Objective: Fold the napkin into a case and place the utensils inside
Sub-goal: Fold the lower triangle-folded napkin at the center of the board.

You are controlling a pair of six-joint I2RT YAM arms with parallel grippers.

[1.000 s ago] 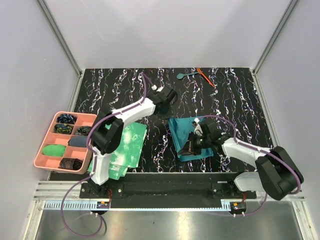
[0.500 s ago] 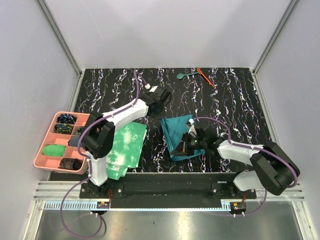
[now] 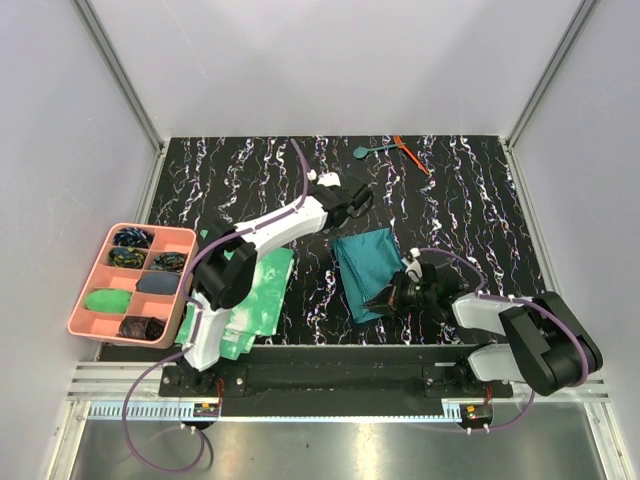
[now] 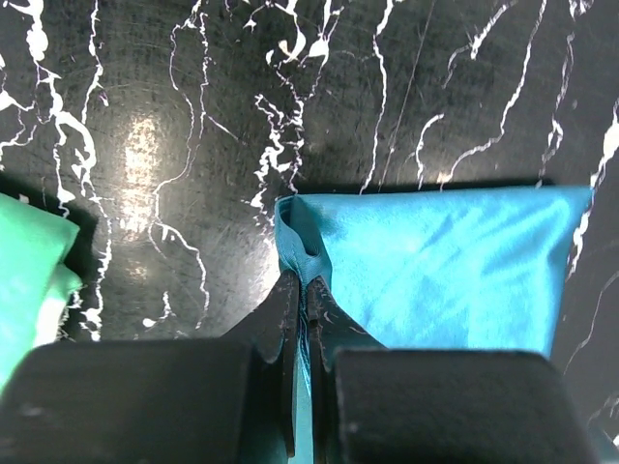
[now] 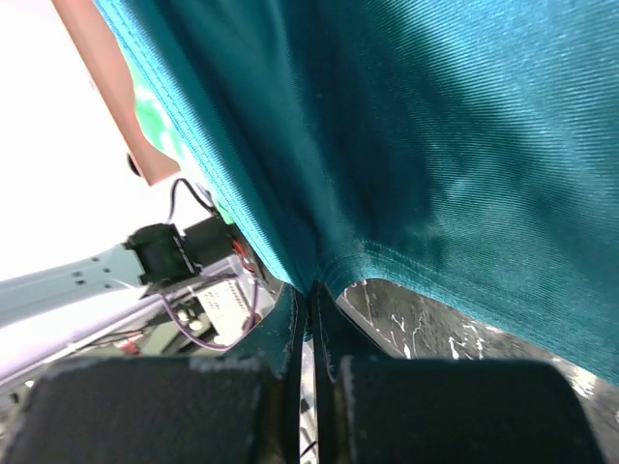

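While the left gripper (image 4: 306,288) and right gripper (image 5: 309,294) pinch the dark teal cloth napkin (image 3: 365,258), folding is likely in hand, needing the right gripper to let go next while the left keeps its hold.

pink tray (image 3: 92,322): far left, compartments mostly filled | green mottled cloths (image 3: 255,290): stacked just beside it

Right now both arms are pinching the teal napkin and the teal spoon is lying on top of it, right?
No, the teal spoon isn't on the napkin. The top external view shows it lying apart, near the far edge of the table. The rest holds: the left end effector and right end effector each pinch the napkin.
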